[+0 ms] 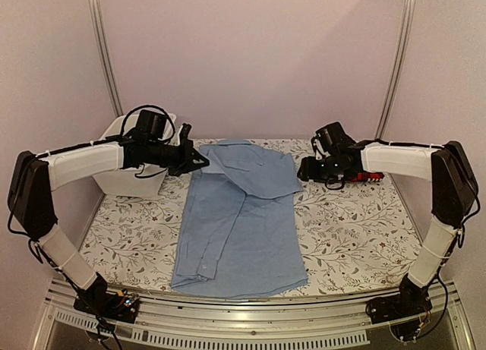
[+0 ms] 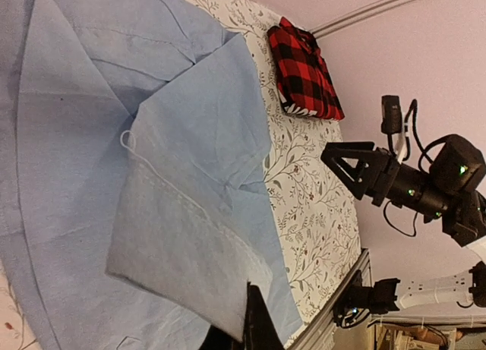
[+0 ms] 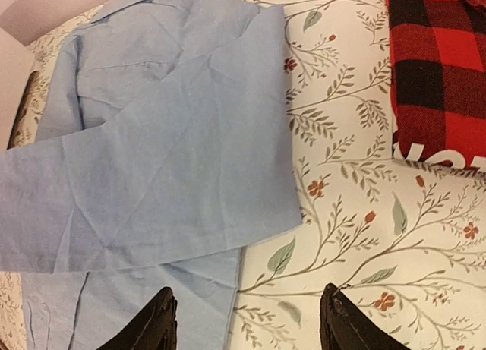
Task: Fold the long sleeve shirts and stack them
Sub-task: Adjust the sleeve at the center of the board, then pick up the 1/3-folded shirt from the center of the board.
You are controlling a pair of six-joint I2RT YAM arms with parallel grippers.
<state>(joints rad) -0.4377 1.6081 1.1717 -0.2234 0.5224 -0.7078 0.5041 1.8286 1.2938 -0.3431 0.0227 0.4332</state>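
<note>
A white bin (image 1: 121, 179) sits at the far left corner of the surface (image 1: 364, 236). The left gripper (image 1: 196, 159) is pressed together, seemingly pinching a sleeve end of the light blue shirt (image 1: 239, 228), which lies down the middle, likely to steady that sleeve. The right gripper (image 1: 307, 170) hovers spread and empty. The plaid shirt (image 3: 440, 61) lies folded toward the far right corner, probably the stack's base.
</note>
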